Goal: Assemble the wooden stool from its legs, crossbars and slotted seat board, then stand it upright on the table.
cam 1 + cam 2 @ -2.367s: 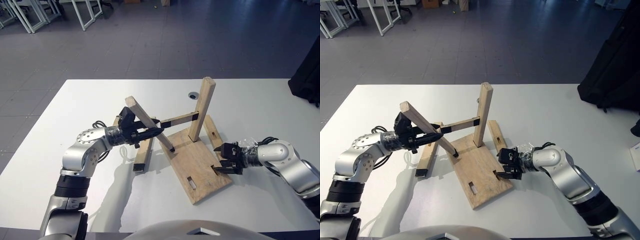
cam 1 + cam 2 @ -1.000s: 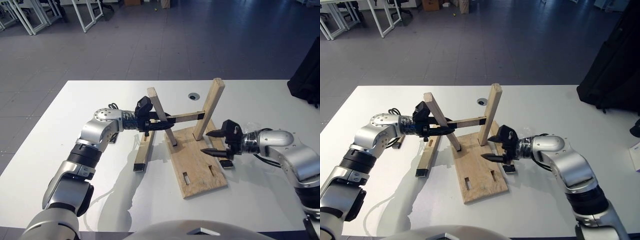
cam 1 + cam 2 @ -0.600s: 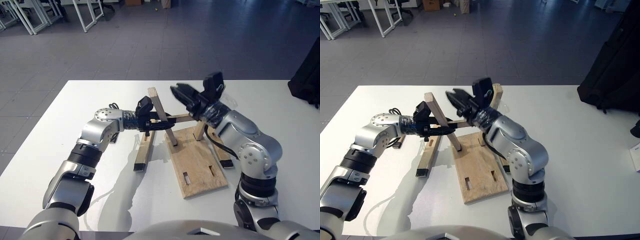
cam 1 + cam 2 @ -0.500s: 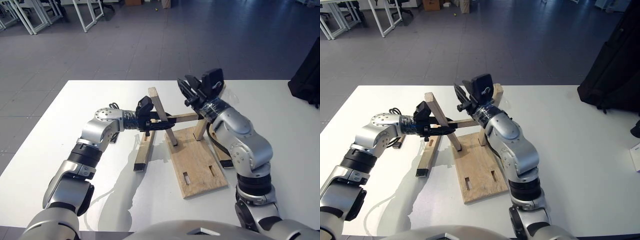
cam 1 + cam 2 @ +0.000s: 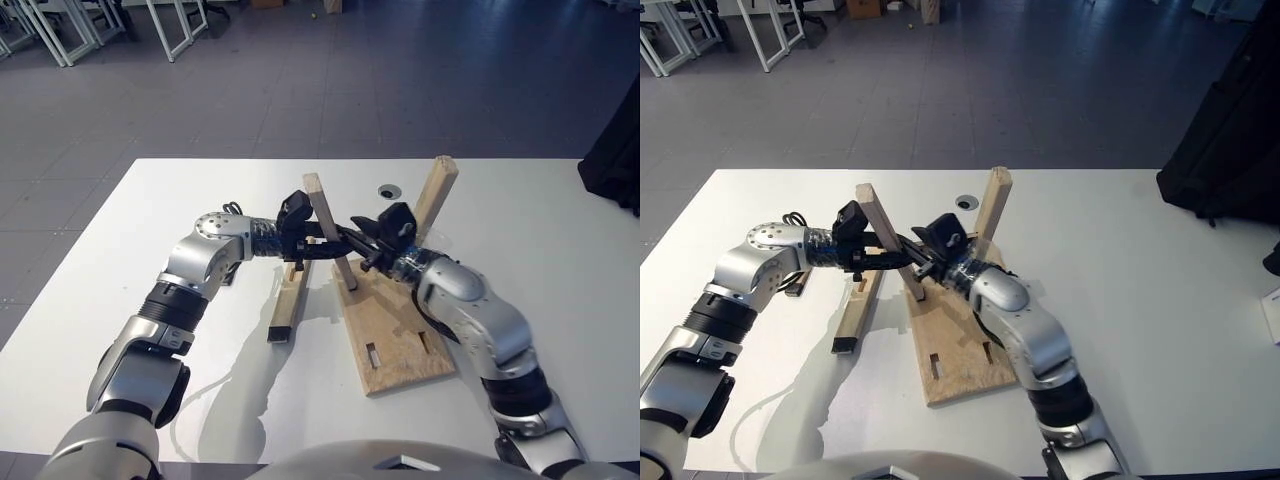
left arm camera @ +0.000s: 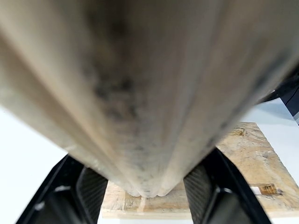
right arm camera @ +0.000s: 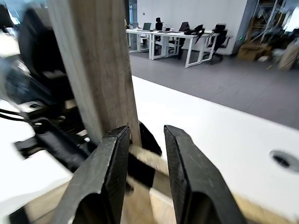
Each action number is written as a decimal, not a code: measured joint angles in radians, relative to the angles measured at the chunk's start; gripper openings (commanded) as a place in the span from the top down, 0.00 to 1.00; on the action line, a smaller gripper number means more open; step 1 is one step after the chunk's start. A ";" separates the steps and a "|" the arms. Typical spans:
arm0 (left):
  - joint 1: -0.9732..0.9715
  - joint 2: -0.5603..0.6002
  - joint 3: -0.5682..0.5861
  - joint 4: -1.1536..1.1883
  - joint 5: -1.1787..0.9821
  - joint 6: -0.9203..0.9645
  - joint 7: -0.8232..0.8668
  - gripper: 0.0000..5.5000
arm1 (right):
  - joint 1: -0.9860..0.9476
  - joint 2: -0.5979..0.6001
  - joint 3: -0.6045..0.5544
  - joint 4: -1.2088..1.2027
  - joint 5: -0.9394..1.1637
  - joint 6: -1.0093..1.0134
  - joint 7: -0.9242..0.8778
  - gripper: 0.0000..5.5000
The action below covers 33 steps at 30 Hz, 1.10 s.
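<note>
White surface [image 5: 150,200] under seat board [image 5: 400,340] lying flat, left leg [image 5: 320,205] and right leg [image 5: 437,190] slotted in, crossbar [image 7: 146,157] between. Left gripper [image 5: 325,245]: jaws clamped on left leg. Right gripper [image 7: 145,140]: jaws apart astride crossbar. Roughly halfway; spare leg [image 5: 288,300] loose beside board, empty slots [image 5: 372,352] waiting. Grips plain from wrist views, spare leg from head views.

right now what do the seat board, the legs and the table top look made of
Seat board: looks like unfinished pale wood, maybe plywood; blotchy grain, no gloss.
Legs: the same raw-looking timber, square-cut and matte; one lying leg has a dark end, maybe tape or rubber.
Table: smooth, uniform white top, likely laminate or painted board.
</note>
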 measured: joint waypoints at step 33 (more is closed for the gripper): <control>-0.128 -0.014 -0.084 0.280 -0.013 -0.252 -0.035 0.63 | 0.209 -0.378 0.072 0.015 -0.079 0.061 0.329 0.76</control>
